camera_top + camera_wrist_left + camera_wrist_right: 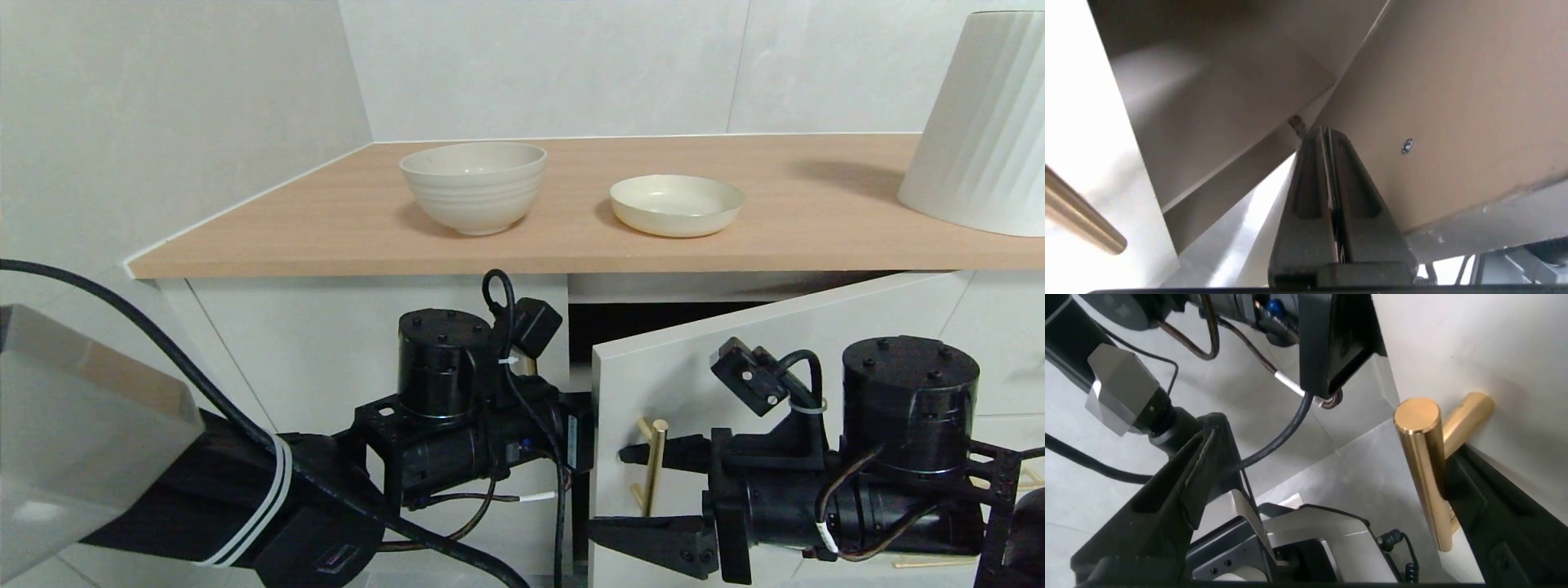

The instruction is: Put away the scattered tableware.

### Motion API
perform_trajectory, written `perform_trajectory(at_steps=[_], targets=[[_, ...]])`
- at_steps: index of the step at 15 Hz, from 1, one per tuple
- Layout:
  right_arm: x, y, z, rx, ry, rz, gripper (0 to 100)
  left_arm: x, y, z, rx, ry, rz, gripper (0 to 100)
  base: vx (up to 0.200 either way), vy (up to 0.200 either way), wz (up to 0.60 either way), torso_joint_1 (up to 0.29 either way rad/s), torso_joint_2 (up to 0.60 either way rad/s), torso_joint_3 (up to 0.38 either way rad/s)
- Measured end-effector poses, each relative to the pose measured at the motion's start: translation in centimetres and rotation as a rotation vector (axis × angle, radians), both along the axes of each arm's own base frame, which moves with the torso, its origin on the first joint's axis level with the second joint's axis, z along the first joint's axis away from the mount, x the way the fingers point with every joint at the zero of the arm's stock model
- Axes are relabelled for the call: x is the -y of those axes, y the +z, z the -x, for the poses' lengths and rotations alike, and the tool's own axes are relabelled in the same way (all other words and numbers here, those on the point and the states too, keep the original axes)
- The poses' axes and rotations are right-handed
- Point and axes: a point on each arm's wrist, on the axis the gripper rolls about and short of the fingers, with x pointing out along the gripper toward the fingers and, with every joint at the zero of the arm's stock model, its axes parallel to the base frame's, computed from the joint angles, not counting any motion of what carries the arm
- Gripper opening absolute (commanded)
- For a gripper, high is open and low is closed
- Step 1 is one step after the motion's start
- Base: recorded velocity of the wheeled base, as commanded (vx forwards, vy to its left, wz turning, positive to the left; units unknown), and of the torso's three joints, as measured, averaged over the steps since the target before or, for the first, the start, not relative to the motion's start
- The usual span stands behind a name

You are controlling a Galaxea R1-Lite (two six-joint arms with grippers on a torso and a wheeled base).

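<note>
On the wooden countertop [326, 229] stand a deep cream bowl [473, 186] and, to its right, a shallow cream dish [676, 204]. Below them the white cabinet door [735, 343] is partly ajar. My right gripper [622, 492] is open in front of the door, one finger at the middle of the gold bar handle [653, 474] and one below it; the handle's lower part sits between the spread fingers [1167, 498]. My left gripper [1328, 151] is shut with nothing in it, pushed into the gap behind the door's free edge, inside the cabinet.
A large white ribbed lampshade [984, 122] stands at the counter's right end. White tiled walls close off the back and left. A second fixed cabinet panel [343, 343] lies left of the opening. The dark cabinet interior [645, 318] shows above the door.
</note>
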Motion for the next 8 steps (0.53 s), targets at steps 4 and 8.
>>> perform_trajectory(at_steps=[4,8], targets=[[1.5,0.1,-1.8,0.019,-0.073,-0.002,100,0.1,0.1,0.1,0.013,0.016,0.005,0,0.0,0.0,0.0,0.0,0.0,0.0],[3.6,0.3,-3.3,0.036,-0.171,0.005,100,0.1,0.2,0.0,0.019,0.022,0.009,0,0.0,0.0,0.0,0.0,0.0,0.0]])
